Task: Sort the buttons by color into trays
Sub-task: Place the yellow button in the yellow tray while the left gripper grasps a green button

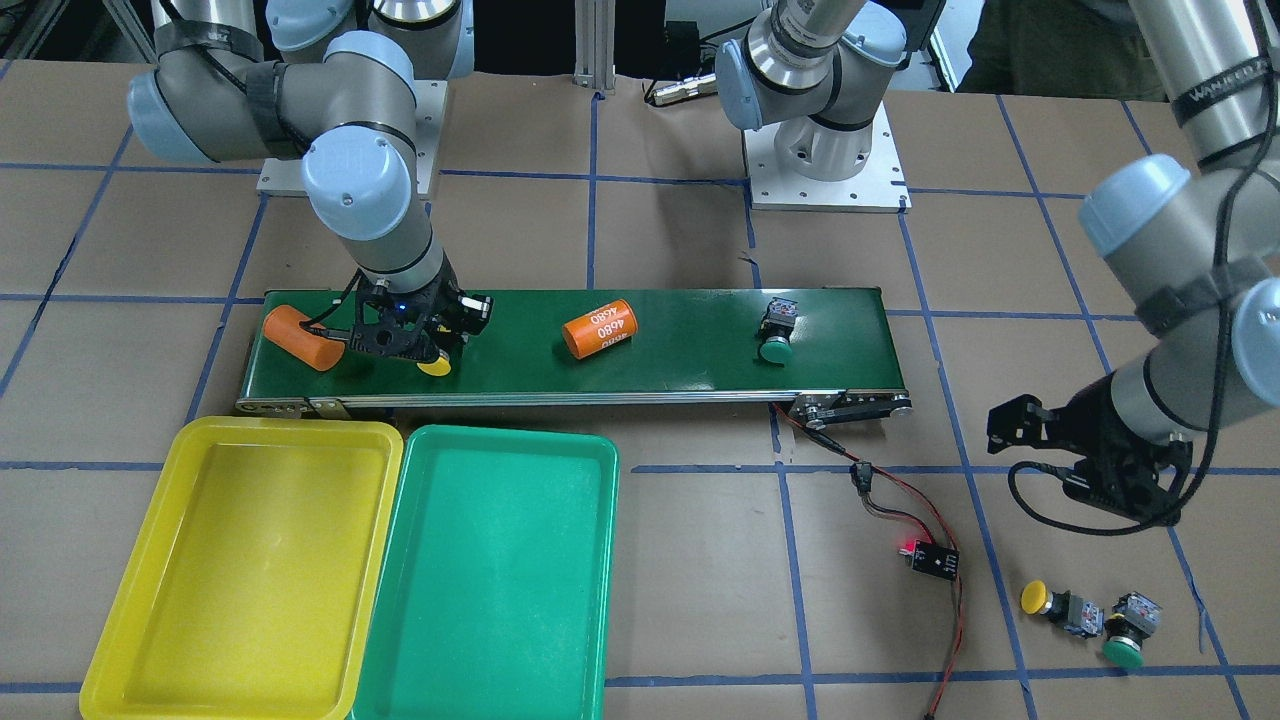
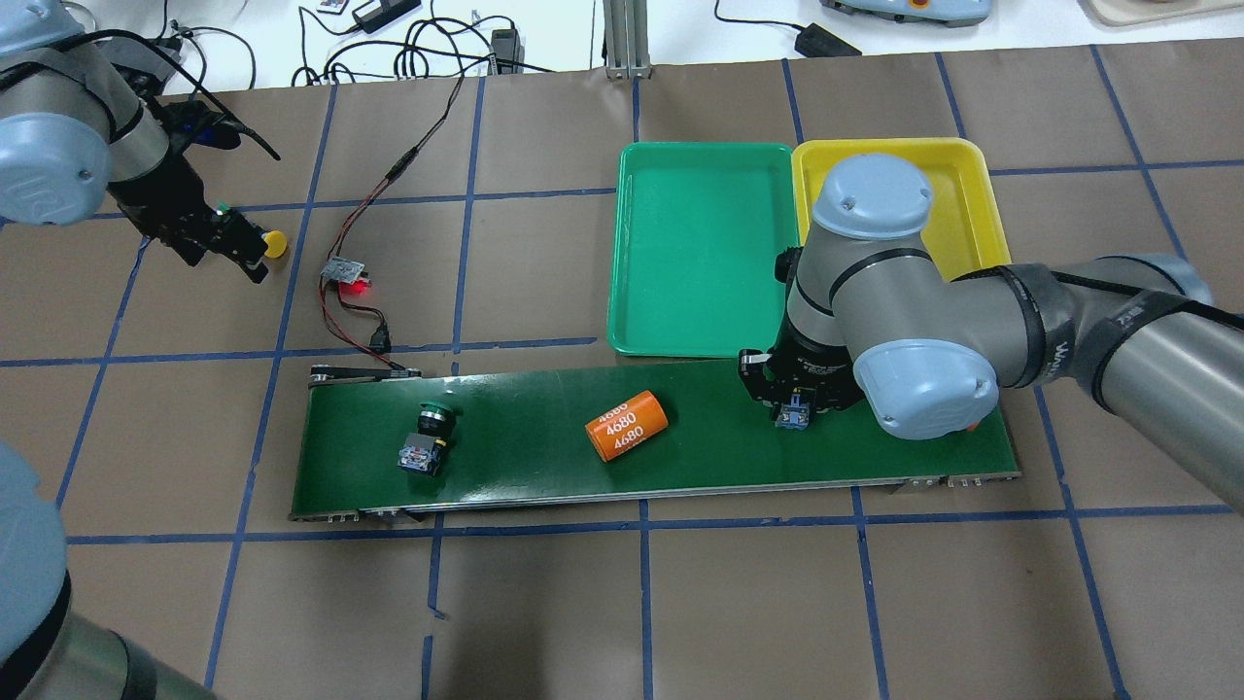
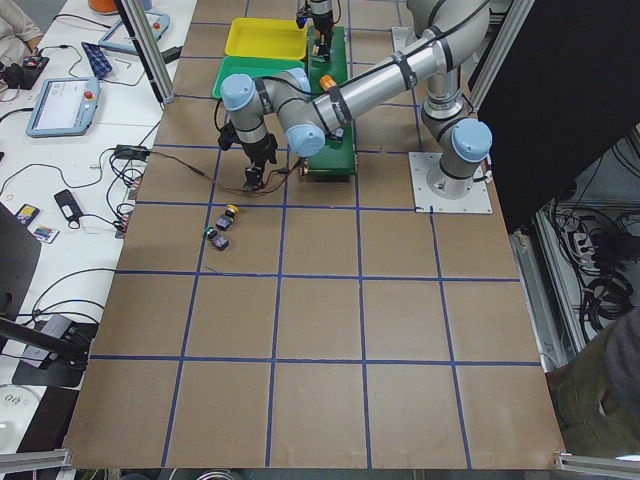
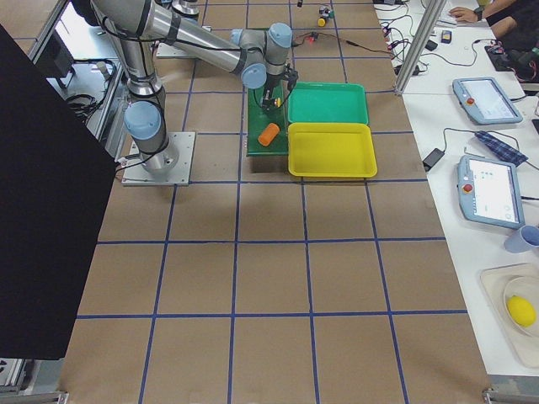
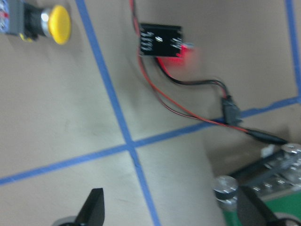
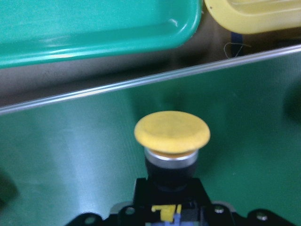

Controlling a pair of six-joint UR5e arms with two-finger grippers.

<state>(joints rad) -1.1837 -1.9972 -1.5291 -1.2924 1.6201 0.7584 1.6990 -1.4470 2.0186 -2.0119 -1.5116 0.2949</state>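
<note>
My right gripper (image 1: 418, 348) is down on the belt, shut on a yellow button (image 6: 171, 132) whose cap (image 1: 434, 365) pokes out toward the trays. A green button (image 1: 775, 348) lies on the belt's other end, also seen in the overhead view (image 2: 432, 416). My left gripper (image 5: 171, 209) is open and empty, hovering over the table. Beyond it, a second yellow button (image 1: 1040, 598) and a second green button (image 1: 1125, 650) lie on the table. The yellow tray (image 1: 140, 650) and green tray (image 1: 400, 560) sit side by side, both empty.
The dark-green conveyor belt (image 1: 680, 360) carries two orange 4680 cylinders (image 1: 300, 338), one in the middle (image 1: 600, 328) and one by my right gripper. A small controller board (image 1: 933, 560) with red and black wires lies between the belt's end and the loose buttons.
</note>
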